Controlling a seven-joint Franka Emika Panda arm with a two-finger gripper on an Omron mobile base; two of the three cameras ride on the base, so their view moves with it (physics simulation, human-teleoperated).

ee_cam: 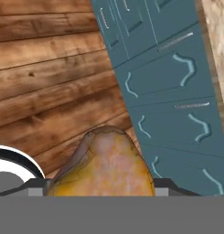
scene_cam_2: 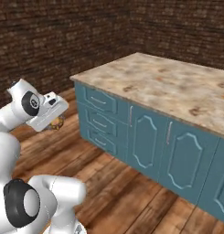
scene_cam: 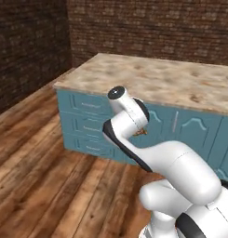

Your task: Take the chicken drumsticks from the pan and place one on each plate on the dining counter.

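Beside the dining counter (scene_cam: 152, 79), off its teal drawer fronts and above the wood floor, the gripper (ee_cam: 100, 185) is partly closed around a golden-brown chicken drumstick (ee_cam: 104, 164). This looks like the carry step. Next the piece must be lifted above the marble top and brought to a plate.

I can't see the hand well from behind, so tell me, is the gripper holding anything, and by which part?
Yes: a chicken drumstick sits between the fingers of the gripper, thick rounded end pointing outward; the gripped part itself is hidden.
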